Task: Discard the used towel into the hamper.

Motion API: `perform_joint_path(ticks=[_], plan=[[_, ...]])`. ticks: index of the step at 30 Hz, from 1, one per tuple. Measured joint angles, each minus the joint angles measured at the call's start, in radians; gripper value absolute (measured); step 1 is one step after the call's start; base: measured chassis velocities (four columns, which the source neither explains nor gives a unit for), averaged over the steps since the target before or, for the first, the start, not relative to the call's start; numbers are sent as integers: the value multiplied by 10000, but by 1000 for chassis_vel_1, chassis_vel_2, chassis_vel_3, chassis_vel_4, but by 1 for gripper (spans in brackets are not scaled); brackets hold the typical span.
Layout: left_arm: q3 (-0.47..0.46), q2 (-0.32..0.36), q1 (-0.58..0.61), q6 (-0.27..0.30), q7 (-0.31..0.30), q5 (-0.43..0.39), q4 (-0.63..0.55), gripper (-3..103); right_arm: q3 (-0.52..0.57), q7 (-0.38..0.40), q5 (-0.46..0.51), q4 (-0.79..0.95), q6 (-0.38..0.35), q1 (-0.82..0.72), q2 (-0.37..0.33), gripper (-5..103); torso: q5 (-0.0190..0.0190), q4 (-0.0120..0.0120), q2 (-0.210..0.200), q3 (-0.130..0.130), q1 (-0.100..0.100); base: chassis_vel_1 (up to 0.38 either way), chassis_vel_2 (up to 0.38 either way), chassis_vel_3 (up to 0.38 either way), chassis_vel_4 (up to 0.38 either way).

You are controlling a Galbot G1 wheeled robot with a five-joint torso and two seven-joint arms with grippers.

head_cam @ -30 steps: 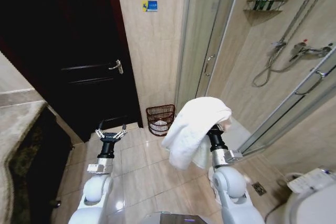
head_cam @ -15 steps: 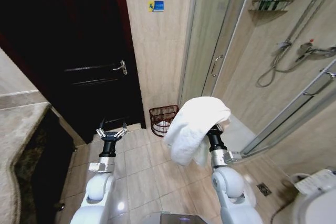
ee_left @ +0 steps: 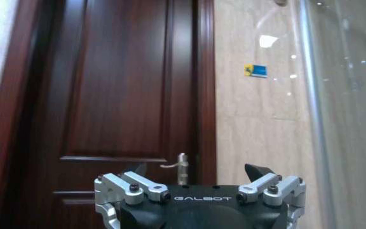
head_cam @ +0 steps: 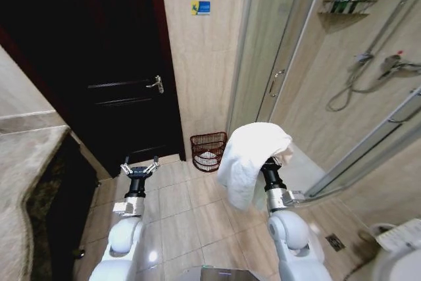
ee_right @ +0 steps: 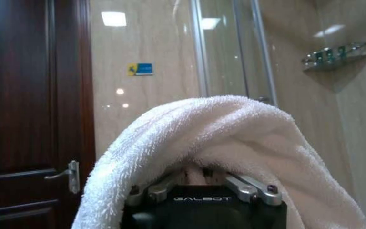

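Beyond the white fluffy terry towel (head_cam: 250, 159) sits the dark red-brown wire hamper (head_cam: 208, 151), partly hidden. Towel smothers the right gripper (head_cam: 268, 162), grip unreadable. Left gripper (head_cam: 139, 168) gapes empty nearby.

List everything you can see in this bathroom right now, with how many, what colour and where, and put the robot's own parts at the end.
Towel: one, white, draped over the right gripper, hanging down toward the floor.
Hamper: one, dark red-brown wire, on the floor against the wall between door and shower, something white inside.
Door: one, dark wood, shut, silver handle, ahead on the left.
Sticker: one, blue and yellow, on the beige wall above the hamper.
Shower enclosure: one, glass with metal frame, on the right.
Shower hose and fittings: one set, chrome, on the shower wall.
Shelf: one, metal, high in the shower, holding small bottles.
Countertop: one, beige stone, far left.
Left gripper: one, silver and black, open, empty, raised over the floor tiles.
Right gripper: one, under the towel.
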Motion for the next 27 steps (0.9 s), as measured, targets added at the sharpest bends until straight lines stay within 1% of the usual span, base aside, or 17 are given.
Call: perform_joint_path(ticks=[5, 9, 13, 27], plan=[[50, -18, -19, -3, -136, 1, 51, 100, 33, -1, 13, 18, -16, -3, 18, 6, 0, 1, 0, 0, 0, 40, 41, 57, 42], [91, -21, -27, 6, -271, 72, 79, 100, 84, -10, 29, 26, -16, -22, 27, 6, 0, -2, 0, 0, 0, 0, 0, 0, 0], [136, -29, -37, 5, -354, 97, 87, 100, 250, -210, 81, -42, -11, -22, 28, 6, 0, -2, 0, 0, 0, 0, 0, 0, 0], [172, -46, -114, -37, -344, 136, 88, 100, 281, -337, 83, -208, 12, 24, 58, 6, 0, -1, 0, 0, -1, 0, 0, 0, 0]])
